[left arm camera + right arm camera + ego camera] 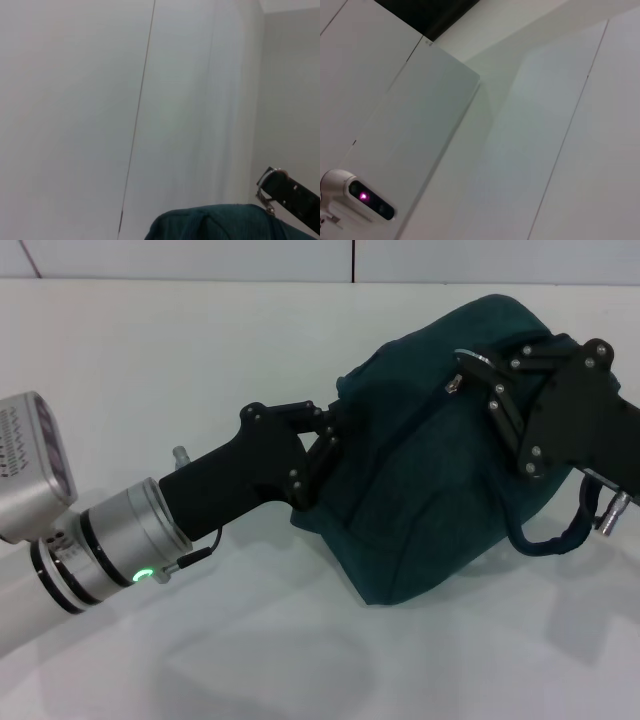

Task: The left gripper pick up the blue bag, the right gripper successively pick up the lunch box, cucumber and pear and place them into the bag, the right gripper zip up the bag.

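Blue fabric bag (430, 450) is pinched closed-jawed by left gripper (322, 455); zipper pull (455, 383) is clamped by right gripper (478, 375); zipping appears partway along.

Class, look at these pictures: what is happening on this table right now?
A two-armed robot is working on a dark teal bag standing on a white table. The left hand grips the bag's side, steadying it. The right hand is at the top by the zipper pull. No lunch box, cucumber or pear shows outside the bag.
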Controlling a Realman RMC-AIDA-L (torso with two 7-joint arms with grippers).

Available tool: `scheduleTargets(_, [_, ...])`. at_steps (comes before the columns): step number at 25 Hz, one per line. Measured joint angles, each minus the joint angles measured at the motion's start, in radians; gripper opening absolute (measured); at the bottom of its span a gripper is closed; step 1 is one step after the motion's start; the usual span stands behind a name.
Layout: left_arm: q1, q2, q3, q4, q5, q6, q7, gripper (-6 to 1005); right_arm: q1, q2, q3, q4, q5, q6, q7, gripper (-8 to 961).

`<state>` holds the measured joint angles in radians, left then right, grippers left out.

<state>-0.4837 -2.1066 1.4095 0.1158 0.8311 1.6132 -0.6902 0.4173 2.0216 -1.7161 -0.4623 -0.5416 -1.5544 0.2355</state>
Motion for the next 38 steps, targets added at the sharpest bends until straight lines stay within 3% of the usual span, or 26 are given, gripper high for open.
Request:
scheduleTargets(18, [0.003,-0.001,0.0,-0.002,-0.006,-0.069,0.075,50,0.009,-0.006,0.059,0.081,0.086,0.003,0.295,15])
scheduleTargets(38, [0.009,0.005,-0.01,-0.002,-0.08,-0.09,0.084,50,0.0,-0.009,0.19,0.162,0.1,0.037,0.321,17])
